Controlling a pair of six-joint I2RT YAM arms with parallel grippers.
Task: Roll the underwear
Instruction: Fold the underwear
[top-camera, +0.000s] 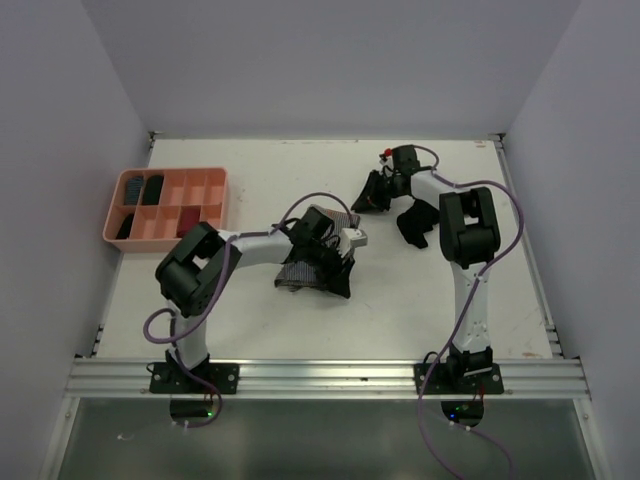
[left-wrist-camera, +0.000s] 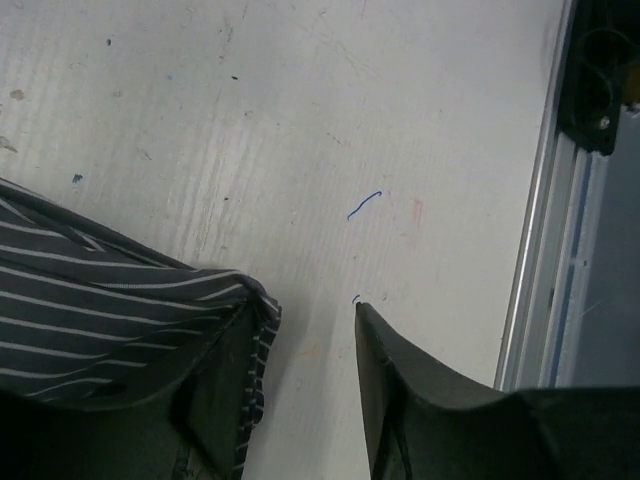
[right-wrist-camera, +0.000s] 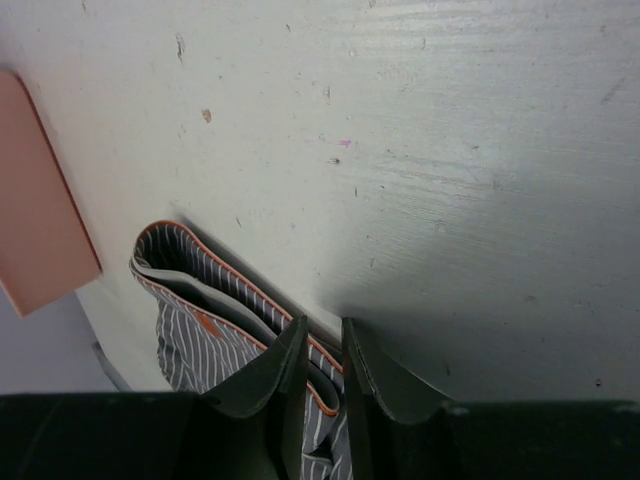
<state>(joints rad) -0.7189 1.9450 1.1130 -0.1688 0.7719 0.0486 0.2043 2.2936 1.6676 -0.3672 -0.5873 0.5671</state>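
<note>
A dark grey, white-striped underwear (top-camera: 305, 275) lies at the table's middle. My left gripper (top-camera: 335, 262) is right on it and stands open. In the left wrist view this cloth (left-wrist-camera: 120, 300) lies beneath the left finger, and bare table shows between it and the right finger (left-wrist-camera: 400, 400). Further back, my right gripper (top-camera: 372, 200) is slightly open over a grey-and-white striped underwear with an orange edge (right-wrist-camera: 200, 330). Its folded rim lies under the two fingers (right-wrist-camera: 323, 326). A black underwear (top-camera: 413, 225) lies beside the right arm.
A salmon-pink compartment tray (top-camera: 165, 207) stands at the back left, with dark rolled pieces in some cells; its corner (right-wrist-camera: 35, 200) shows in the right wrist view. The metal rail (left-wrist-camera: 545, 250) runs along the table's near edge.
</note>
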